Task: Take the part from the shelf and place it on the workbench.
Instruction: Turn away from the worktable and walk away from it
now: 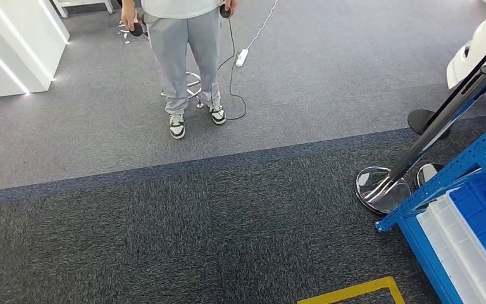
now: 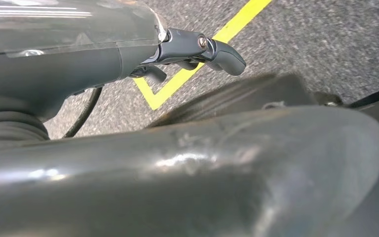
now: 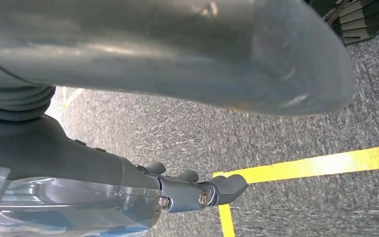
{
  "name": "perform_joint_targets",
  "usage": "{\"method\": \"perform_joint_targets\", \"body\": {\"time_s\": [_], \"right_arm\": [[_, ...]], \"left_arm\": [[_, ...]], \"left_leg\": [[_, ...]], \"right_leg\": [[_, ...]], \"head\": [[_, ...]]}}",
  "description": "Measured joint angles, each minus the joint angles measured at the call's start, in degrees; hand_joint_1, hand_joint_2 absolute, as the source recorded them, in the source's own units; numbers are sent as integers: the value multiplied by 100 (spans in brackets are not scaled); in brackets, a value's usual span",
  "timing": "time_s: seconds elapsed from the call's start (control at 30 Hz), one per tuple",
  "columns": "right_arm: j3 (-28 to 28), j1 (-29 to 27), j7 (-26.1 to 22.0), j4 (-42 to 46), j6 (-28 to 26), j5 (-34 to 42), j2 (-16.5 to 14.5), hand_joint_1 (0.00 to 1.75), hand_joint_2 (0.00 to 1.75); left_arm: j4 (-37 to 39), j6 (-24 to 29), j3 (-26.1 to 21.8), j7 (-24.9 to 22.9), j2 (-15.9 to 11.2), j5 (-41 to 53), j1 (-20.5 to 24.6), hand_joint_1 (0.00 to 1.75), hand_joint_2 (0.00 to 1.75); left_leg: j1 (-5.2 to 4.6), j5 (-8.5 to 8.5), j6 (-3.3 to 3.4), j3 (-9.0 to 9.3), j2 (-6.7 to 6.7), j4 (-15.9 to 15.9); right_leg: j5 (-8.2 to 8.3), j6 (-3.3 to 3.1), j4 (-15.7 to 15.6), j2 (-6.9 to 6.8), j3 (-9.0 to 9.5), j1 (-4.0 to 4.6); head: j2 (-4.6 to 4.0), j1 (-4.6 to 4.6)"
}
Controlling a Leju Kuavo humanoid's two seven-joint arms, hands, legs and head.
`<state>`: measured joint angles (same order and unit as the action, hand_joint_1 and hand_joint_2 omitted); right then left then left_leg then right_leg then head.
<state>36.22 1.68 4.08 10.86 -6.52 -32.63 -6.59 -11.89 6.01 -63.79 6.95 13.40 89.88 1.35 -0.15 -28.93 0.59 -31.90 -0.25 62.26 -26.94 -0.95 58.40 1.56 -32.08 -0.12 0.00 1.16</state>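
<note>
The floor (image 1: 164, 240) is rough grey carpet with a matt pile. The stand base (image 1: 383, 189) is polished, mirror-bright metal. The shelf (image 1: 443, 180) frame is blue painted metal. Both hands show smooth, semi-gloss dark grey plastic: left hand (image 2: 197, 49), right hand (image 3: 197, 190).

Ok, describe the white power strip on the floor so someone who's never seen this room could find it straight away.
Start at the person in grey trousers standing on the lighter grey carpet. Just to their side, on the side towards the blue shelf, the white power strip lies flat on the floor. Unlike the thin black cable looping beside it, it is a short white bar on a white cord.
</note>
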Motion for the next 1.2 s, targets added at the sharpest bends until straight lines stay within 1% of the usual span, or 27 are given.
{"method": "perform_joint_targets", "body": {"time_s": [0.03, 0.07, 0.13, 0.2, 0.23, 0.3, 0.33, 0.37, 0.4, 0.43, 0.47, 0.5, 0.53, 0.57, 0.67, 0.7, 0.73, 0.77, 0.83, 0.87, 0.9, 0.93, 1.0, 1.03, 1.07, 1.13, 1.2], "right_arm": [[1, 1, -1, 0, 2, 0, -3, 0, 0], [1, -1, -1, 0, 4, 0, -6, 0, 0], [2, -8, -1, 0, 5, -2, -7, 0, 0], [3, -10, -1, 0, 3, -5, -3, 0, 0], [3, -8, 0, 0, 1, -8, -1, 0, 0], [3, -5, 2, 0, 0, -17, 0, 0, 0], [3, -6, 4, 0, 2, -22, -1, 0, 0], [2, -10, 6, 0, 3, -26, -1, 0, 0], [3, -15, 8, 0, 4, -29, 2, 0, 0], [3, -19, 9, 0, 5, -30, 5, 0, 0], [3, -20, 10, 0, 8, -31, 9, 0, 0], [3, -17, 9, 0, 13, -33, 11, 0, 0], [2, -12, 6, 0, 20, -37, 12, 0, 0], [2, -8, 4, 0, 25, -43, 11, 0, 0], [3, -6, 2, 0, 28, -64, 8, 0, 0], [4, -6, 3, 0, 27, -69, 7, 0, 0], [4, -4, 4, 0, 26, -73, 4, 0, 0], [4, -3, 5, 0, 25, -76, 3, 0, 0], [4, -4, 8, 0, 22, -81, 4, 0, 0], [4, -5, 9, 0, 22, -82, 5, 0, 0], [5, -5, 10, 0, 22, -83, 5, 0, 0], [5, -4, 10, 0, 23, -83, 4, 0, 0], [5, 3, 10, 0, 27, -83, -4, 0, 0], [5, 6, 10, 0, 30, -83, -10, 0, 0], [5, 8, 10, 0, 32, -83, -14, 0, 0], [7, 1, 10, 0, 35, -83, -18, 0, 0], [7, -5, 11, 0, 36, -83, -15, 0, 0]], "left_arm": [[0, 0, 7, 0, 0, 0, 3, 0, 0], [0, 0, 13, 0, -1, 0, 5, 0, 0], [0, 0, 25, 0, -1, 0, 7, 0, 0], [0, -1, 34, 0, 2, 0, 7, 0, 0], [0, -2, 39, 0, 4, 0, 7, 0, 0], [0, -10, 47, 0, 5, 0, -1, 0, 0], [0, -16, 50, 0, 6, 0, -5, 0, 0], [0, -21, 53, 0, 6, 0, -8, 0, 0], [0, -25, 56, 0, 6, 0, -8, 0, 0], [0, -29, 60, 0, 7, 0, -7, 0, 0], [0, -34, 64, 0, 8, 0, -6, 0, 0], [0, -38, 67, 1, 8, 0, -6, 0, 0], [0, -42, 69, 2, 9, 0, -5, 0, 0], [0, -45, 72, 4, 9, 0, -2, 0, 0], [0, -48, 79, 11, 8, 0, 9, 0, 0], [0, -48, 82, 12, 8, 0, 9, 0, 0], [0, -48, 84, 13, 8, 0, 6, 0, 0], [0, -48, 86, 14, 8, 0, 3, 0, 0], [0, -49, 87, 15, 8, 0, -4, 0, 0], [0, -49, 91, 16, 8, 0, -7, 0, 0], [0, -51, 100, 17, 7, 0, -9, 0, 0], [0, -54, 113, 20, 5, 0, -9, 0, 0], [0, -60, 143, 25, -1, 0, -8, 0, 0], [0, -61, 156, 28, -4, 0, -5, 0, 0], [0, -62, 165, 31, -7, 0, -4, 0, 0], [0, -63, 179, 35, -11, 0, -2, 0, 0], [0, -64, 195, 38, -11, 0, 0, 0, 0]], "left_leg": [[-18, 89, 27, 123, -28, -279], [-35, 103, 44, 168, -44, -400], [-41, 127, 87, 180, -23, -455], [-19, 194, 156, 212, 17, -539], [-4, 225, 185, 221, 41, -577], [-11, 242, 212, 199, 87, -586], [-14, 242, 211, 186, 111, -581], [-16, 239, 208, 179, 132, -574], [-14, 234, 200, 178, 148, -566], [-8, 224, 186, 182, 161, -553], [-3, 208, 162, 188, 174, -534], [-9, 185, 128, 186, 185, -504], [-15, 163, 93, 180, 195, -475], [-23, 145, 59, 174, 206, -453], [-12, 110, -32, 182, 232, -424], [-1, 41, -65, 153, 210, -341], [11, -92, -93, 73, 176, -147], [24, -275, -118, -63, 137, 160], [39, -622, -147, -414, 97, 916], [42, -675, -150, -528, 92, 1153], [41, -614, -143, -551, 88, 1188], [40, -446, -125, -463, 80, 985], [31, -47, -63, -105, 14, 196], [21, 73, -35, 38, -22, -137], [8, 119, -14, 116, -52, -333], [-18, 124, 23, 130, -52, -417], [0, 188, 96, 159, -15, -496]], "right_leg": [[3, 20, 4, 20, -4, 1], [8, 48, 5, 34, -10, -1], [19, 119, -4, 48, -15, -7], [-78, 178, 110, 1, -56, -12], [-218, 203, 309, -33, -143, -14], [-601, 246, 996, -81, -463, -35], [-732, 268, 1334, -87, -623, -50], [-761, 290, 1521, -96, -710, -67], [-677, 310, 1492, -108, -689, -85], [-501, 326, 1235, -131, -555, -102], [-302, 336, 834, -176, -349, -117], [-163, 330, 458, -225, -162, -112], [-76, 302, 181, -252, -30, -106], [-55, 266, 41, -266, 28, -92], [-53, 140, 3, -215, 22, -69], [-42, 102, -9, -202, 25, -73], [-31, 66, -21, -193, 27, -81], [-24, 40, -25, -182, 24, -81], [-21, 14, -19, -149, 8, -64], [-20, 12, -14, -125, 4, -56], [-20, 13, -7, -98, 4, -51], [-21, 14, -1, -67, 7, -48], [-24, 25, 8, -8, 13, -42], [-23, 44, 12, 20, 10, -37], [-21, 71, 13, 38, 4, -37], [-6, 144, 0, 66, -3, -48], [-51, 207, 47, 45, -20, -61]], "head": [[0, 1], [0, 1], [0, 3], [0, 11], [0, 15], [0, 22], [0, 21], [0, 21], [0, 21], [0, 21], [0, 22], [0, 23], [0, 18], [0, 15], [0, 11], [0, 7], [0, 3], [0, -3], [0, -7], [0, -7], [0, -7], [0, -7], [0, -6], [0, -6], [0, -5], [0, -5], [0, 0]]}}
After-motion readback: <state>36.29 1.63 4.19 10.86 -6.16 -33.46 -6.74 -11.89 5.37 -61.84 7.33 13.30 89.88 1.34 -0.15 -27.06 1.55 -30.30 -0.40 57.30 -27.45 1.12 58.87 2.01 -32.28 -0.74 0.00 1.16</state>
